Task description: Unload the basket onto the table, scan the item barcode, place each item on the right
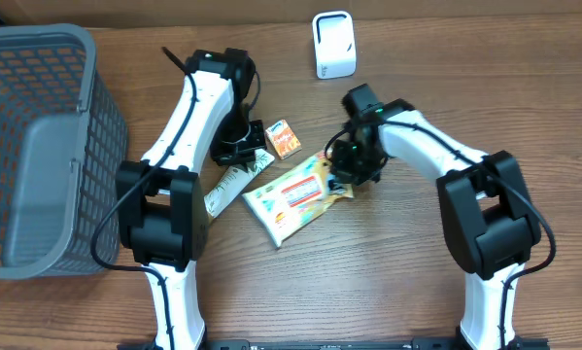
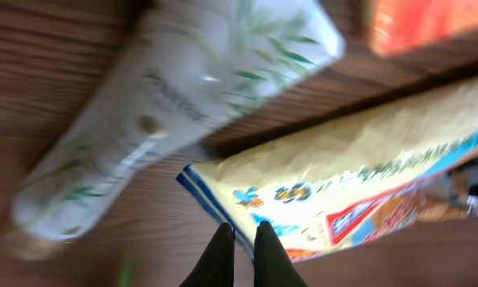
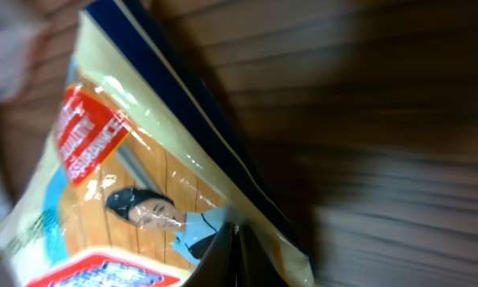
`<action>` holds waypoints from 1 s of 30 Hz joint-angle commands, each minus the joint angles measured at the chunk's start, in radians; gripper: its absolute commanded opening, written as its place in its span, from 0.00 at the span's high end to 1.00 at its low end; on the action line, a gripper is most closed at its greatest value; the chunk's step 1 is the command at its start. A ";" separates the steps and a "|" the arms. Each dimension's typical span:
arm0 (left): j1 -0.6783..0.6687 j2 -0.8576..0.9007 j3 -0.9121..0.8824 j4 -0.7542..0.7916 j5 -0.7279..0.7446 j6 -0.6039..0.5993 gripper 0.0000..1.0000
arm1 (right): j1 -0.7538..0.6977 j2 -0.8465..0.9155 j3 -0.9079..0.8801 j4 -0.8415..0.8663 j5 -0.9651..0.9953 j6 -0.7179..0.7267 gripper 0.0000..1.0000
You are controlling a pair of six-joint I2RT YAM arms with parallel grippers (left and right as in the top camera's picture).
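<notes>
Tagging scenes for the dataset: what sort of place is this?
Probably a mock shop checkout on a lab bench: a grey basket at the left, what looks like a white scanner at the far edge, and packaged goods (pouch, tube, box) on a wooden table.

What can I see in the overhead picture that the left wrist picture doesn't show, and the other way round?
Overhead only: the basket, the white scanner, the right arm. Left wrist only: the left gripper with its shut tips right at the corner of the packet. Both: tube, packet, orange box, wooden table.
</notes>
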 commanded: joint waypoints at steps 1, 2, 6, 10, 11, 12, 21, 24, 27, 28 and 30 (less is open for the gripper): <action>-0.068 -0.029 -0.024 0.025 0.151 0.097 0.96 | -0.074 0.000 0.012 -0.053 0.143 0.051 0.96; -0.099 -0.028 -0.052 0.050 0.162 0.095 0.95 | -0.088 0.000 0.012 -0.069 0.143 0.051 0.96; -0.158 -0.028 -0.120 0.127 0.211 0.093 0.96 | -0.102 -0.010 0.012 -0.109 0.139 0.070 0.96; -0.202 -0.028 -0.194 0.225 0.278 0.087 0.96 | -0.098 -0.023 0.012 -0.117 0.105 0.069 0.96; -0.209 -0.028 -0.210 0.245 0.280 0.079 0.96 | -0.095 -0.024 0.012 -0.117 0.100 0.069 0.96; -0.211 -0.028 -0.228 0.266 0.280 0.066 0.96 | -0.092 -0.025 0.012 -0.117 0.097 0.067 0.96; -0.165 -0.028 -0.335 0.311 -0.001 -0.036 0.96 | -0.091 -0.025 0.012 -0.166 0.168 0.027 0.96; -0.138 -0.028 -0.345 0.306 -0.051 -0.037 0.96 | -0.091 -0.025 0.012 -0.205 0.266 0.028 0.96; -0.122 -0.029 -0.341 0.299 -0.054 -0.034 0.96 | -0.093 -0.027 0.016 -0.235 0.304 0.028 0.96; -0.120 -0.029 -0.340 0.299 -0.052 -0.034 0.96 | -0.094 -0.029 0.026 -0.251 0.302 0.029 0.96; -0.120 -0.029 -0.340 0.299 -0.051 -0.034 0.96 | -0.094 -0.035 0.053 -0.283 0.294 0.028 0.96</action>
